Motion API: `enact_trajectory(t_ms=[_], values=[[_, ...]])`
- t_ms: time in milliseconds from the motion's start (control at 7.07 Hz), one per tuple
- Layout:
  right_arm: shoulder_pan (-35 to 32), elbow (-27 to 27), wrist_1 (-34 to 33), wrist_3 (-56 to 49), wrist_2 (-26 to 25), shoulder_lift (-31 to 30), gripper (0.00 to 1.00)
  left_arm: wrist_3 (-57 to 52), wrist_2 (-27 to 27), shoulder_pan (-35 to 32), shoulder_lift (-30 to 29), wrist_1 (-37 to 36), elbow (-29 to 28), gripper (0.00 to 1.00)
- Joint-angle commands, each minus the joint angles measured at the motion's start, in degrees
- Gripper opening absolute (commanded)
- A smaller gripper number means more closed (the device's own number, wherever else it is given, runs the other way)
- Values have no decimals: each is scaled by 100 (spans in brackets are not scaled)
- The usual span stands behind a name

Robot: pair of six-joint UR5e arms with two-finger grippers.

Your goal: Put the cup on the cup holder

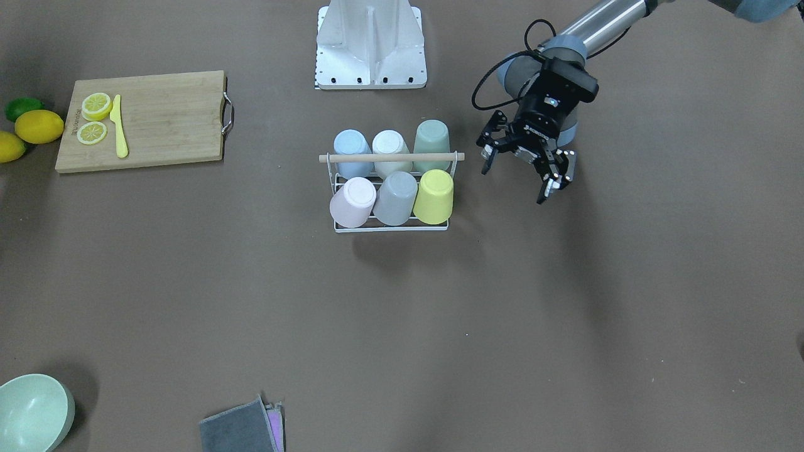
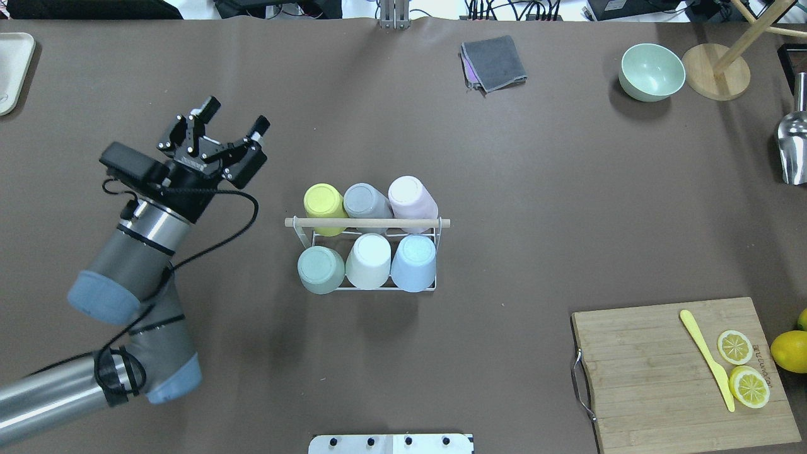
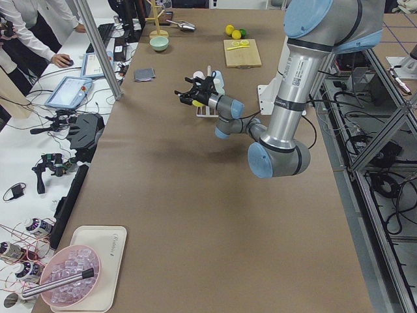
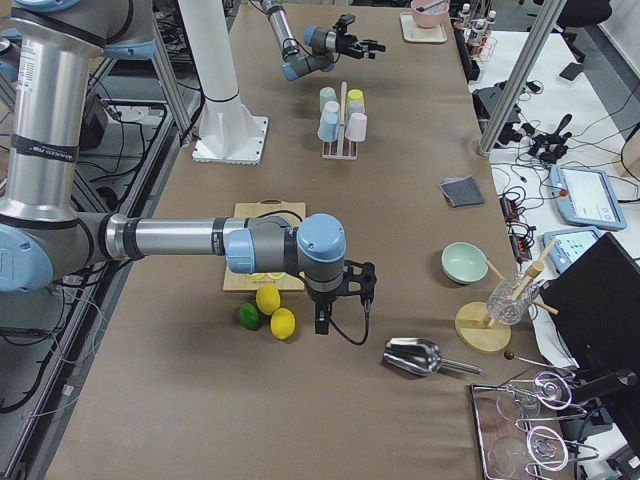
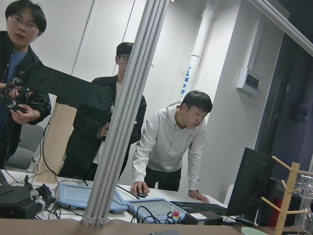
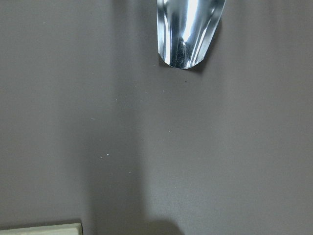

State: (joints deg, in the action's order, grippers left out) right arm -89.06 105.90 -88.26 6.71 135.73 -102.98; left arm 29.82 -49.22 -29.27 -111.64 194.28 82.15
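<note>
Six cups [image 1: 435,196] fill the rack [image 1: 392,157].
The left gripper [image 1: 515,182] hangs near it, spread apart and empty. The right gripper [image 4: 325,310] is open and empty too.

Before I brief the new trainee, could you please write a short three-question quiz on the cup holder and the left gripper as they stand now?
1. How many upturned cups sit on the cup holder?
2. True or false: the left gripper is shut on a cup.
3. Fill in: in the row away from the robot, the cup between the yellow cup and the pink cup is ____.

Key
1. Six, in two rows of three.
2. False: it is open and empty, off to the holder's side.
3. Grey: the grey cup.
</note>
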Motion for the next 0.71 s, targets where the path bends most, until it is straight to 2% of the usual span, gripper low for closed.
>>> enact_trajectory(t_ms=[0, 283, 566], values=[[-6, 53, -7, 23, 24, 6, 99, 636, -1355, -1217, 195, -1185, -111, 98], [3, 10, -25, 32, 42, 163, 99, 919, -2421, -2009, 204, -2798, -164, 98], [-6, 10, -16, 15, -11, 164, 99, 920, -3099, -2564, 195, -4242, -155, 98]])
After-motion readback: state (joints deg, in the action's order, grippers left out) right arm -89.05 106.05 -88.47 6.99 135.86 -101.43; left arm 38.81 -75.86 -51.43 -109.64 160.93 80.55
